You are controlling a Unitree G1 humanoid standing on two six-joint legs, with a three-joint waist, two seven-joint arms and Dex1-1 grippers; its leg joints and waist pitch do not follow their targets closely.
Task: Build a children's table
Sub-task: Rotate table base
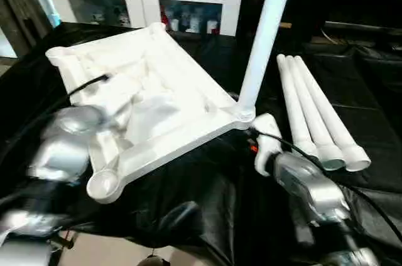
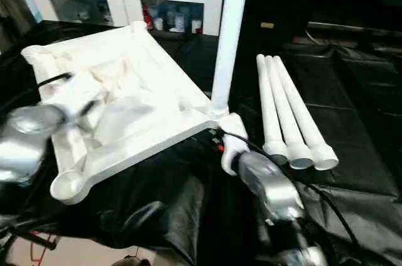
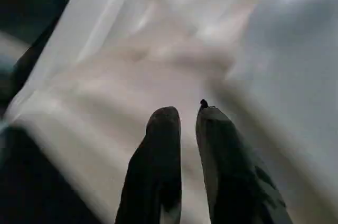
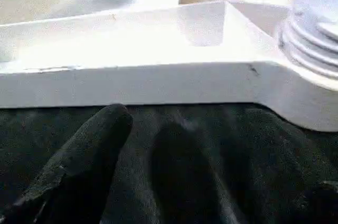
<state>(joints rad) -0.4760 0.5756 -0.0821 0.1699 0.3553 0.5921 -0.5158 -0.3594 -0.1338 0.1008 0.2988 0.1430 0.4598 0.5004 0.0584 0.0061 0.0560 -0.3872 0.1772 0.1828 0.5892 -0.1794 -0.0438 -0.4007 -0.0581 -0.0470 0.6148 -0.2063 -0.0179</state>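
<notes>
1. Children's table [image 1: 169, 134] lies upside down on the black cloth [image 1: 213, 216], one leg [image 1: 264, 34] standing in its corner socket.
2. Three loose legs [image 1: 317, 112] lie beside it.
3. Left gripper [image 3: 185, 123], over the ribbed underside, nearly pressed together, empty.
4. Right gripper [image 4: 211, 145], near the table's edge, spread wide.

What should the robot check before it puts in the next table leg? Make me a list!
1. Table top lies upside down, ribs up: ok.
2. First leg stands upright in its corner socket: ok; screwed fully tight: cannot tell.
3. Three spare legs lie together on the black cloth beside the top: ok.
4. Near corner socket open and free: ok.
5. Right gripper open and holding nothing: ok.
6. Left gripper over the top, holding nothing: ok.
</notes>
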